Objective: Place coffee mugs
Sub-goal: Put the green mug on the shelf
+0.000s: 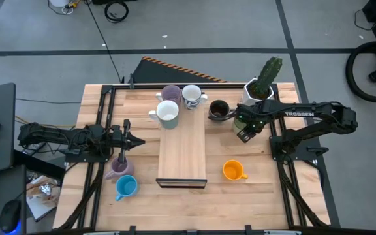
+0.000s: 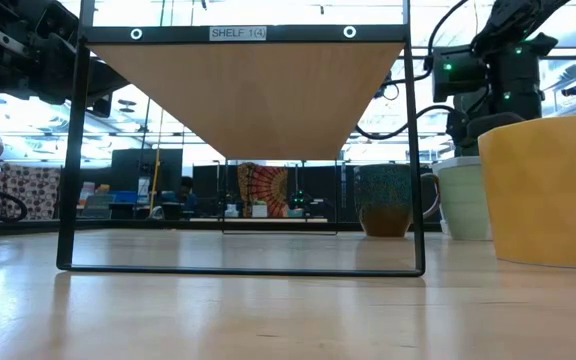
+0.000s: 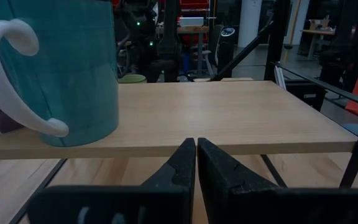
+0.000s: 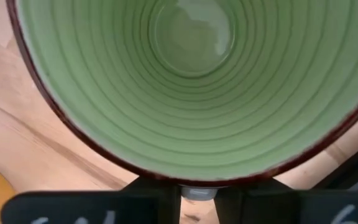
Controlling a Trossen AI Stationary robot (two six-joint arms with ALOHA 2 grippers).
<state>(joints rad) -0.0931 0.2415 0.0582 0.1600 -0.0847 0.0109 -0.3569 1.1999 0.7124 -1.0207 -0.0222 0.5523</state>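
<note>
1. Right gripper [image 4: 197, 194] is clenched on the handle of the light green ribbed ceramic mug [image 4: 191, 93], one finger on each side of the handle. From table height the mug looks to be standing on the wooden counter [image 1: 266, 189], just beside the dark brown mug [image 1: 219, 109] and in front of the white faceted cactus pot [image 1: 263, 81].
2. Left gripper [image 3: 195, 149] is pinched shut w/ nothing in it. It waits at the left side of the wood-topped black-frame shelf [image 1: 183, 150], level w/ the shelf board.
3. Handling, my read: glazed ceramic, so stiff, smooth and prob. slippery. It chips if knocked against the other mugs or the shelf frame. Small and light enough for a rim pinch, but held at one side it may tilt, so lift slow and keep it upright.
4. Best hold is the handle, as it is held now. The rim wall is an alt. grip.
5. Count: 8 mugs total.
   - On the shelf, 3: purple mug [image 1: 172, 93], white/grey mug [image 1: 191, 96], and teal mug w/ white handle [image 3: 55, 68].
   - On the counter, 5: green, brown, orange mug [image 1: 234, 170], blue mug [image 1: 126, 187], and second purple mug [image 1: 119, 166].
6. Also 1 cactus pot, not part of the job.
</note>
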